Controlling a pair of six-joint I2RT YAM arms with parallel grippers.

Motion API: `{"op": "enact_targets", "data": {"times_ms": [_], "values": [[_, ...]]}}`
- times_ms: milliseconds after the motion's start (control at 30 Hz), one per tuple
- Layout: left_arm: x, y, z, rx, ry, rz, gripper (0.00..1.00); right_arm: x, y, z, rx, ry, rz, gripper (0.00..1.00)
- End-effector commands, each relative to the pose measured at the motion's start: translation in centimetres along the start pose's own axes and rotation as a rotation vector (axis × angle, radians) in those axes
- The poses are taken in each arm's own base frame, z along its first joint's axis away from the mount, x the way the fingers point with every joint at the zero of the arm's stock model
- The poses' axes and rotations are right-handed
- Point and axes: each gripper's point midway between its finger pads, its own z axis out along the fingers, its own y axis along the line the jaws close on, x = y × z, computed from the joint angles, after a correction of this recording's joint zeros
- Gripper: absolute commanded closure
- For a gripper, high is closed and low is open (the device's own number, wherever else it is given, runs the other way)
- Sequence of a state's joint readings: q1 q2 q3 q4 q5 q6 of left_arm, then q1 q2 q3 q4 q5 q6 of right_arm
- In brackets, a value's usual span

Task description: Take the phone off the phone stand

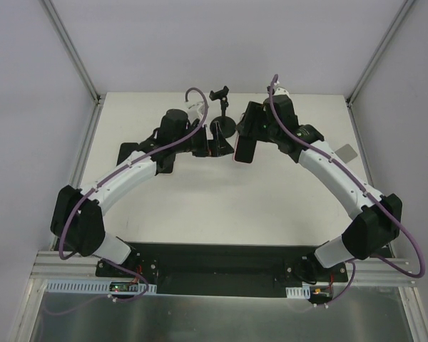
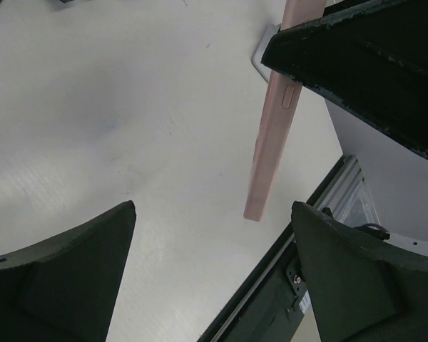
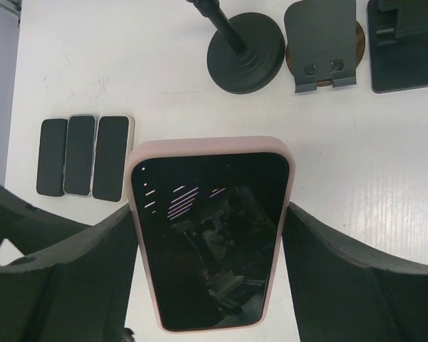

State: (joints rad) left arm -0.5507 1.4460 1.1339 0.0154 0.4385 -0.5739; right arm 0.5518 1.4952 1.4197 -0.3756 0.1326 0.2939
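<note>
A phone (image 3: 210, 231) in a pink case, dark screen facing the camera, is held between the fingers (image 3: 64, 278) of my right gripper (image 3: 210, 249), above the white table and clear of every stand. In the top view the phone (image 1: 244, 148) hangs under the right gripper (image 1: 247, 134). A pole stand with a round black base (image 3: 245, 60) and an empty clamp (image 1: 219, 93) stands just behind it. My left gripper (image 2: 214, 242) is open and empty beside the phone's pink edge (image 2: 271, 135); in the top view it (image 1: 208, 144) sits left of the phone.
A grey folding stand on a wooden disc (image 3: 322, 44) and a black stand (image 3: 405, 43) are next to the pole stand. Three phones (image 3: 85, 155) lie flat side by side on the table. The table's dark front edge (image 2: 271, 285) is well away from the left gripper.
</note>
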Motion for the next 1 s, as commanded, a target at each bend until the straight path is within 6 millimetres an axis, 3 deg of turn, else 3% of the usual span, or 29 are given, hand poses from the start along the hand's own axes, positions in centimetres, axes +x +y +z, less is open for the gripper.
{"op": "enact_targets", "data": {"times_ms": [0, 100, 200, 333, 367, 467, 567, 667, 700, 800, 900, 967], "values": [[-0.6, -3.0, 1.3, 0.104, 0.013, 0.002, 0.14, -3.0, 2.6, -1.7, -0.103, -0.105, 0.056, 0.87], [0.2, -3.0, 2.3, 0.111, 0.050, -0.001, 0.19, -3.0, 2.8, -1.7, -0.114, -0.105, 0.060, 0.87], [0.7, -3.3, 3.1, 0.126, 0.074, 0.001, 0.32, -3.0, 3.1, -1.8, -0.125, -0.107, 0.063, 0.87], [1.1, -3.4, 3.6, 0.131, 0.090, 0.008, 0.51, -3.1, 3.3, -1.7, -0.132, -0.112, 0.068, 0.87], [1.1, -3.5, 3.7, 0.131, 0.093, 0.005, 0.63, -3.2, 3.4, -1.7, -0.135, -0.115, 0.068, 0.87], [1.1, -3.5, 3.5, 0.134, 0.089, 0.013, 0.80, -3.1, 3.3, -1.6, -0.134, -0.112, 0.069, 0.87], [1.1, -3.5, 3.3, 0.128, 0.082, 0.022, 0.91, -2.9, 3.4, -1.5, -0.140, -0.106, 0.069, 0.80], [1.1, -3.3, 3.0, 0.119, 0.073, 0.031, 1.00, -2.9, 3.7, -1.6, -0.158, -0.105, 0.071, 0.57], [1.1, -3.3, 2.9, 0.115, 0.068, 0.037, 1.00, -2.8, 3.6, -1.6, -0.158, -0.103, 0.065, 0.40], [0.9, -2.9, 2.0, 0.085, 0.040, 0.065, 1.00, -2.9, 3.6, -2.0, -0.168, -0.111, 0.039, 0.12], [1.0, -1.8, 1.3, 0.032, 0.028, 0.091, 1.00, -3.0, 3.0, -2.7, -0.164, -0.122, 0.018, 0.00], [0.8, -1.0, 0.9, 0.001, 0.015, 0.104, 1.00, -2.9, 2.4, -3.2, -0.156, -0.130, 0.009, 0.04]]}}
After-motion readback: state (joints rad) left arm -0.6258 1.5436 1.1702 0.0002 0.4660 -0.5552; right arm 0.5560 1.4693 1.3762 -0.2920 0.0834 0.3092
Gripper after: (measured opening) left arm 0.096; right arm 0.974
